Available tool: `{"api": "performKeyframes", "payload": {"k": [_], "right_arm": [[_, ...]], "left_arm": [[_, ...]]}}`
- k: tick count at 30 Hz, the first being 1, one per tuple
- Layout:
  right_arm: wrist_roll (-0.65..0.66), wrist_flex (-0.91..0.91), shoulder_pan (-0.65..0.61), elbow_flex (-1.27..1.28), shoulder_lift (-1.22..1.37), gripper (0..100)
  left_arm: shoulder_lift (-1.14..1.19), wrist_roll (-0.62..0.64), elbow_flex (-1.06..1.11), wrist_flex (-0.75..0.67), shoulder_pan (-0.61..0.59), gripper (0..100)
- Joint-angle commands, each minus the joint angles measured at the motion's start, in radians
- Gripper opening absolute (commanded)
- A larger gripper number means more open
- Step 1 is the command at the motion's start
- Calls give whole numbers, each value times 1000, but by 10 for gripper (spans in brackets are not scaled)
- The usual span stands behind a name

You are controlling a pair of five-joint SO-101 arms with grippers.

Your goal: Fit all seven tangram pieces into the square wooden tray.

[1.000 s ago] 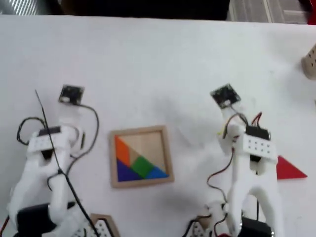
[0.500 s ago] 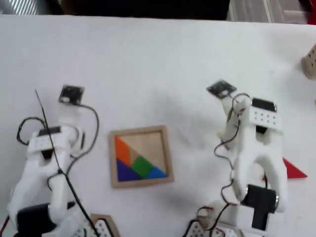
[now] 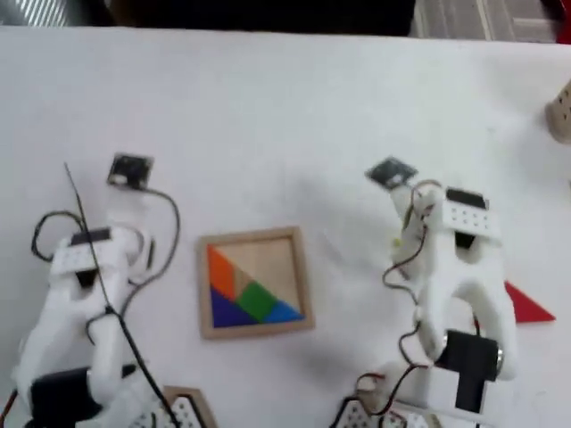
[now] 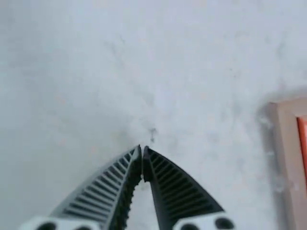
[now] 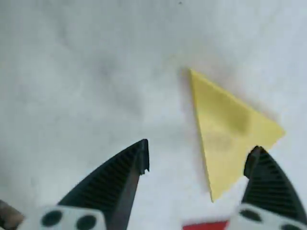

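The square wooden tray [image 3: 304, 276] lies between the two arms and holds orange, green, blue and purple pieces; its upper right part is bare wood. A strip of the tray's rim [image 4: 283, 158] borders the left wrist view. My left gripper [image 4: 142, 152] is shut over bare table left of the tray. My right gripper [image 5: 199, 155] stands open just above the table, its fingers straddling a yellow triangle [image 5: 228, 129]. A red triangle [image 3: 528, 305] lies by the right arm's far side, and a red piece's edge [image 5: 206, 224] shows between the right fingers' bases.
A wooden block [image 3: 560, 111] sits at the table's right edge. Wooden-edged arm bases [image 3: 187, 406] stand at the front. Loose cables trail around both arms. White table stretches wide behind the tray.
The right arm has swung forward and lowered, its wrist camera shifting slightly left. It now partly covers the red triangle. The left arm has stayed still.
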Motion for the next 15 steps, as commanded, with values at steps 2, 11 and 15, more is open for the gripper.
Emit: {"api": "performKeyframes", "payload": {"k": [2,11,15], "right_arm": [[31,-154,-2,37,-12,313],[216,-203,114,21,7,314],[281,-206,145,2,82,315]], "left_arm": [[-1,2,-44,-2,30,35],[-1,3,-46,-2,30,35],[-1,2,-46,-2,30,35]]}}
